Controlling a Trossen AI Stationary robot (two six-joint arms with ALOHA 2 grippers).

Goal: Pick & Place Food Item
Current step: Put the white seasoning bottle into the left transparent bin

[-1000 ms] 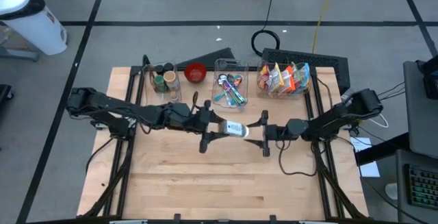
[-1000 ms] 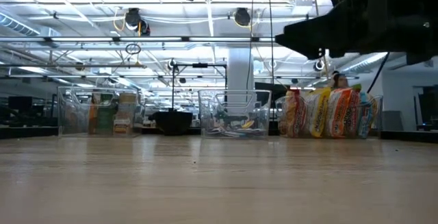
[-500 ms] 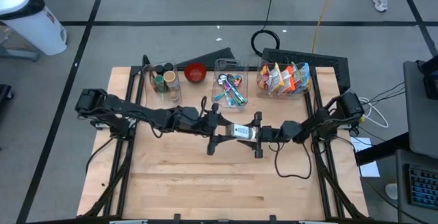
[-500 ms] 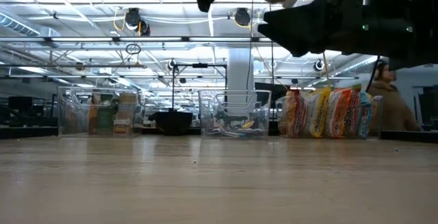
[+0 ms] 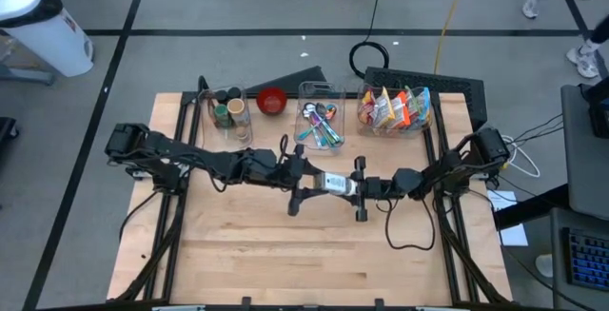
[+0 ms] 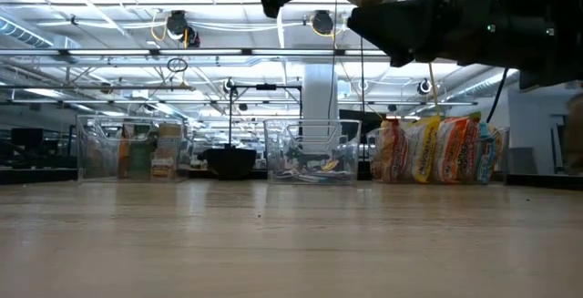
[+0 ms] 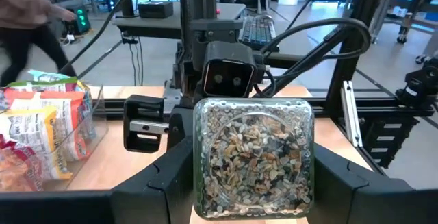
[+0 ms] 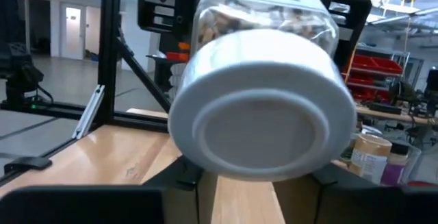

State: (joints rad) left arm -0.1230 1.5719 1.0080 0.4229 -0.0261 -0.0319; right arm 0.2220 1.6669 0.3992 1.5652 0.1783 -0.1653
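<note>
A clear jar (image 8: 263, 80) of mixed seeds with a round white lid (image 8: 262, 125) filled the frame's centre, lid-end toward the camera, above the wooden table (image 8: 102, 159), with the right gripper's dark fingers (image 8: 82, 203) along the bottom edge and cans (image 8: 373, 157) at lower right

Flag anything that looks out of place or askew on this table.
Only the jar stands out: it lies on its side in mid-air above the table, held between the left gripper and the right gripper, whose fingers sit around its white lid. Nothing looks spilled or damaged.
</note>
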